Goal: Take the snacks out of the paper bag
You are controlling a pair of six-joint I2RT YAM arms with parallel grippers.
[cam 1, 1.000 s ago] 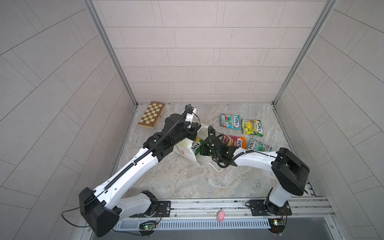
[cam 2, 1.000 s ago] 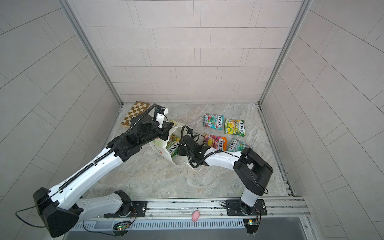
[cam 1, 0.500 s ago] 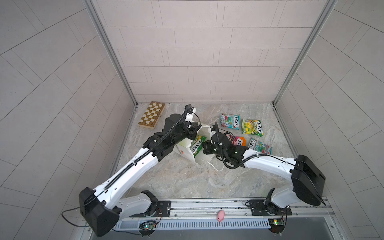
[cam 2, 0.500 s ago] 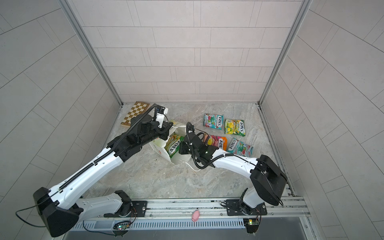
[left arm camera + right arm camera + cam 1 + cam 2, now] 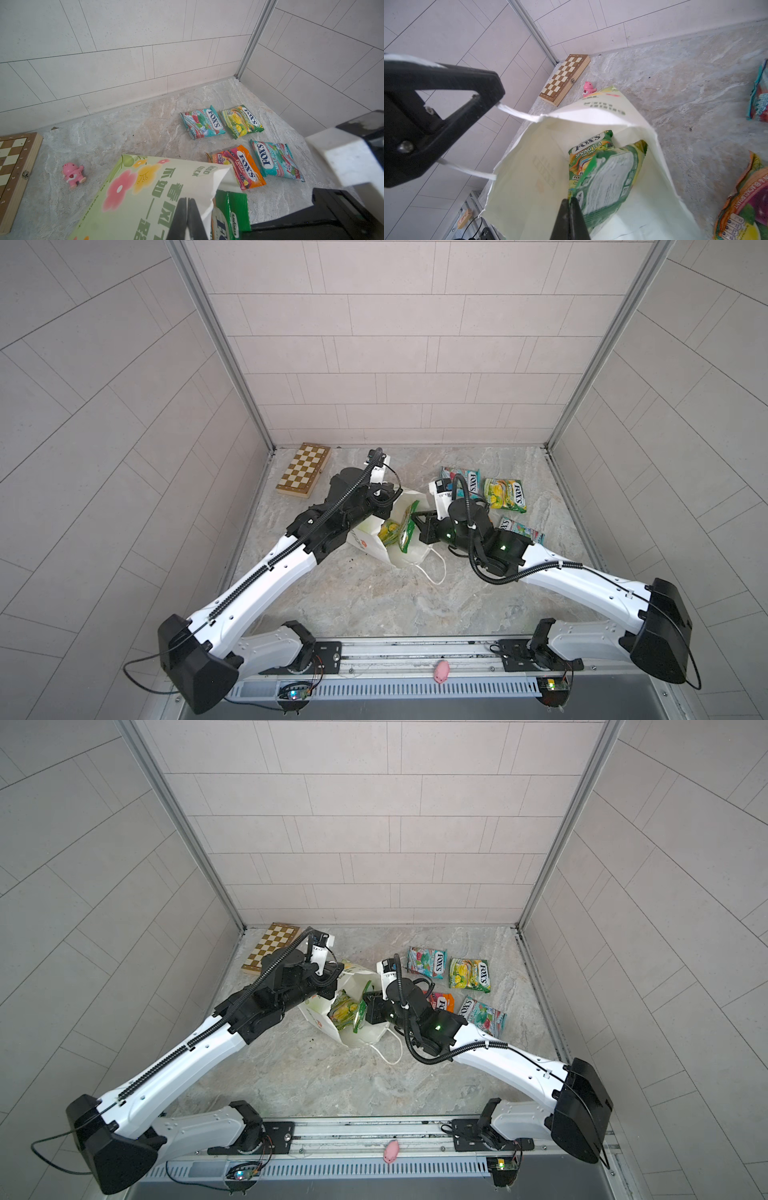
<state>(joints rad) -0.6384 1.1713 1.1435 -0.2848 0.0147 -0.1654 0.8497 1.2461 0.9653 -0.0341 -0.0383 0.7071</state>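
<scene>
Top views: in both, the paper bag [image 5: 409, 558] leans at the centre of the frame with its mouth open. The left jaws sit at the bag's upper-left rim. The right jaws reach in from the right and pinch a dark green packet [image 5: 406, 531], which stands on edge and is partly out of the bag. A Spring Tea packet [image 5: 343, 1011] is inside the bag. In a top view, four unpacked packets [image 5: 469, 974] lie flat on the surface [image 5: 374, 601], right of centre.

Left wrist view: the left jaws are pressed together against the bag's white rim. What they pinch is hidden here.

Right wrist view: both ends of the white cord handle run from the left jaws to the rim, so they are clamped on the handle. The right jaws are closed on the dark green packet's edge, its pale back side facing the camera. The Spring Tea packet lies behind it, deeper in the bag.

Judgement: the step in hand is drawing this packet clear. A pull straight out through the open mouth, with the handle held steady, should avoid snagging the rim or dragging the packet behind. An edge grip on glossy film looks slippery, so a slow move to bare surface near the others seems wise.
</scene>
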